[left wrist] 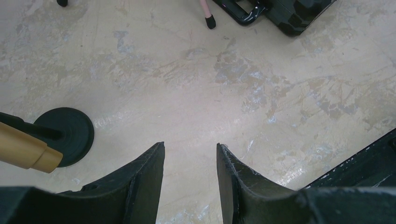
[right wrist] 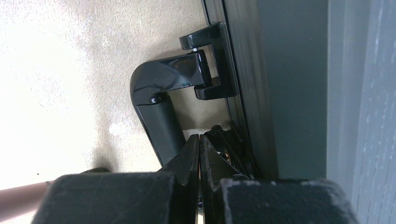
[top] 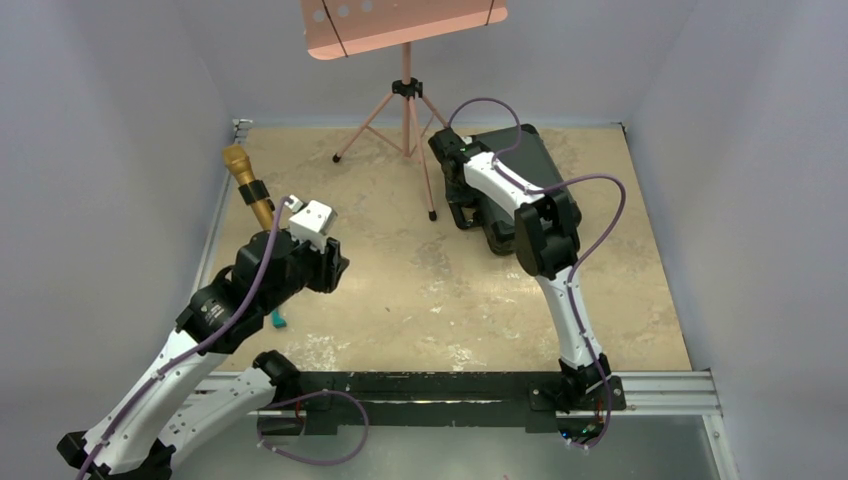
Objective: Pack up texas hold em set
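The texas hold em set shows as a closed black hard case (top: pixel 527 150) lying at the back right of the table, handle (top: pixel 466 216) toward the middle. My right gripper (top: pixel 462 200) is down at that handle side. In the right wrist view its jaws (right wrist: pixel 199 136) are pressed shut with nothing between them, tips wedged between the glossy handle (right wrist: pixel 159 105) and the case edge (right wrist: pixel 245 93). My left gripper (top: pixel 328 268) hovers over bare table at the left. It is open and empty (left wrist: pixel 189 148), well apart from the case (left wrist: pixel 299 14).
A gold microphone (top: pixel 246 175) on a round black base (left wrist: pixel 65 135) stands close to the left of my left gripper. A small teal piece (top: pixel 277 320) lies under the left arm. A pink music stand (top: pixel 405 25) on a tripod stands at the back, one foot (left wrist: pixel 210 21) near the case. Walls close three sides.
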`<state>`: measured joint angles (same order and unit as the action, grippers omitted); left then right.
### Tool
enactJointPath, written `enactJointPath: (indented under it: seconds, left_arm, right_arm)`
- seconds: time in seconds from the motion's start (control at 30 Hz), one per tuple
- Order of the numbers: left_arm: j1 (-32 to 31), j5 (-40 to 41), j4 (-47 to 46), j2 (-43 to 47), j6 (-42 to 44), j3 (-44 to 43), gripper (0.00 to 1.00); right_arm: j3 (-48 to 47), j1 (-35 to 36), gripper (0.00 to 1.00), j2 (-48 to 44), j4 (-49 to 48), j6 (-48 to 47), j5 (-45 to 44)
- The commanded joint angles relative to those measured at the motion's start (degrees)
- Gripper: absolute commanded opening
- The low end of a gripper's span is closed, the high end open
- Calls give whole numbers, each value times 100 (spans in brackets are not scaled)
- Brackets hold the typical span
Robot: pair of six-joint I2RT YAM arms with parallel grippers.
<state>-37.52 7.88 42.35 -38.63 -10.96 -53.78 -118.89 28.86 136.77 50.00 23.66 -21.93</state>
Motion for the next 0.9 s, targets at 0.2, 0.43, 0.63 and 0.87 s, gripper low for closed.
enactJointPath:
  seconds: [0.2,0.43,0.63,0.87]
  left_arm:
    - [27,-90,-226,160,-54,-2,49]
    - [33,-171,-255,263,-73,14,49]
    - [34,-186,-283,368,-82,30,49]
    - [34,-146,-311,459,-73,60,49]
  right_arm:
    - [65,-338,0,576,1024,100,-1032]
    - [-210,-274,0,802,1496,293,-1138]
    - [-474,-257,0,980,2045,423,-1433]
    - [-669,-267,0,1083,2136,323,-1374]
